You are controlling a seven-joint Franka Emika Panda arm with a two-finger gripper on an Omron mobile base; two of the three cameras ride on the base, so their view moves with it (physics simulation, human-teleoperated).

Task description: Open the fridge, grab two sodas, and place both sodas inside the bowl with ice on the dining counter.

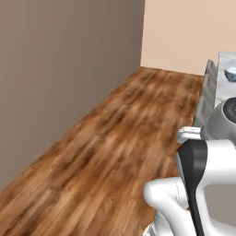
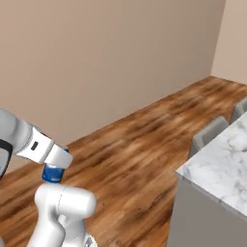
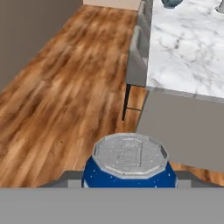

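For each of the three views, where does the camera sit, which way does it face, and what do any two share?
Left base view: behind the arm's left, facing down the wooden floor; white arm at lower right, bowl with ice at the edge.
Right base view: behind the arm's right, facing the wall; the gripper holds the soda; dining counter at right.
Hand view: on the hand, over the soda toward the dining counter.
Shared: floor, counter, stools.

One soda (image 3: 130, 164), two stools (image 3: 139, 54), one bowl (image 3: 171, 3)
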